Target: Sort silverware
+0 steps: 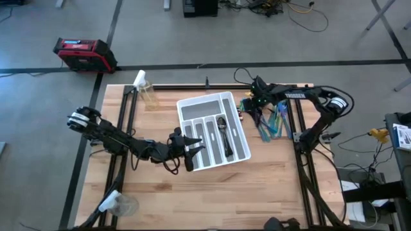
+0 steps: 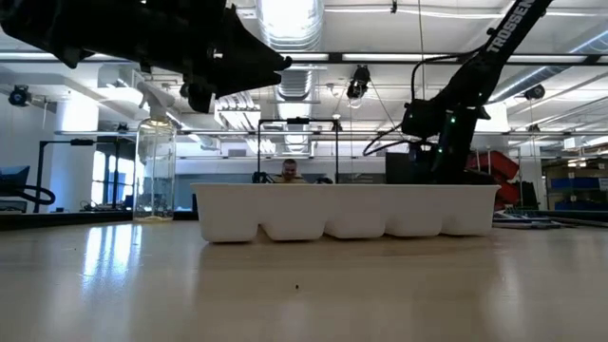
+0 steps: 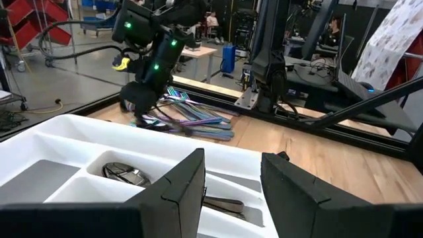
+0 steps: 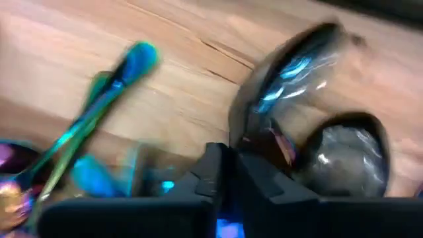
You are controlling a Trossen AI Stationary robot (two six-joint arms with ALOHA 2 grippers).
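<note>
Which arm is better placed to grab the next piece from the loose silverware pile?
The right: the right gripper is already down at the silverware pile beside the white tray. The left gripper hangs open over the tray's opposite edge, farther off.

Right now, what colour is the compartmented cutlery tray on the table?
White; the cutlery tray shows best in the high view.

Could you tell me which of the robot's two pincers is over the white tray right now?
The left pincer, open above the white tray's near-left edge; the right pincer is down at the loose silverware beside it.
</note>
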